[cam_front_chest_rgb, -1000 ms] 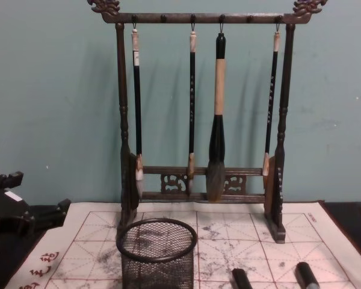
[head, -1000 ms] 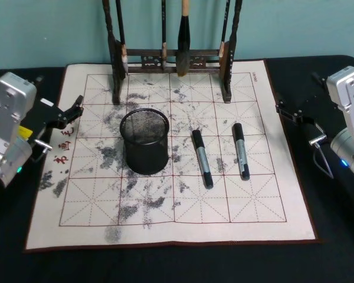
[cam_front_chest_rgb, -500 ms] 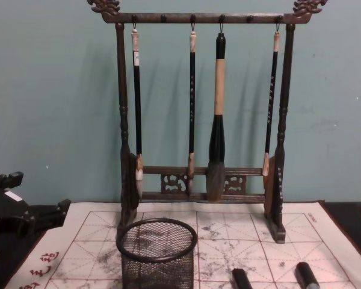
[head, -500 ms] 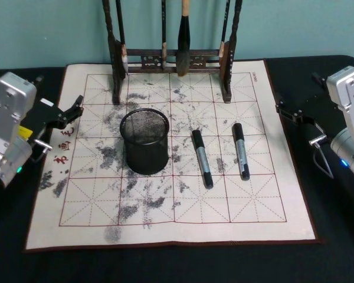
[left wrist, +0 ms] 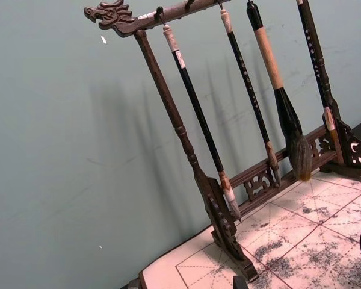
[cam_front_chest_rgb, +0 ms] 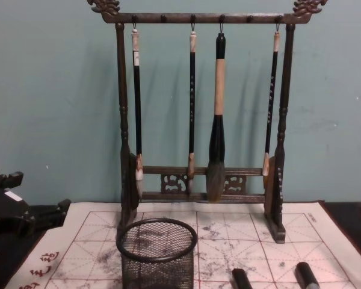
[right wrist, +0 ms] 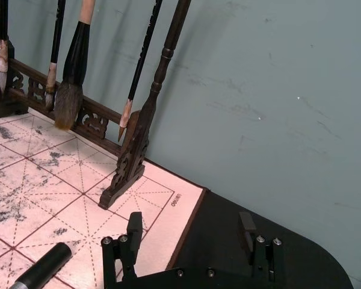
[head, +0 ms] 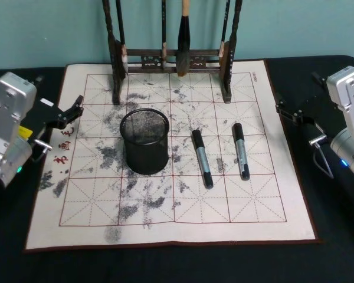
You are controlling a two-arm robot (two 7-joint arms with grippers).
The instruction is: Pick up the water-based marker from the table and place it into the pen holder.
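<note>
While low at opposite mat (head: 183,227) edges, left tool (head: 76,108) and right tool (head: 287,112) agape (both empty); tips inward.

1. The pen holder (head: 144,144), a round black wire-mesh cup, stood upright on the mat (head: 165,227), left of centre.
2. One marker (head: 202,159), black with a grey barrel, lay flat just right of the pen holder, not touching it.
3. A second marker (head: 241,151) lay farther right, roughly parallel.
4. The dark table (head: 333,236) carried the white, red-gridded, ink-stained mat.
</note>
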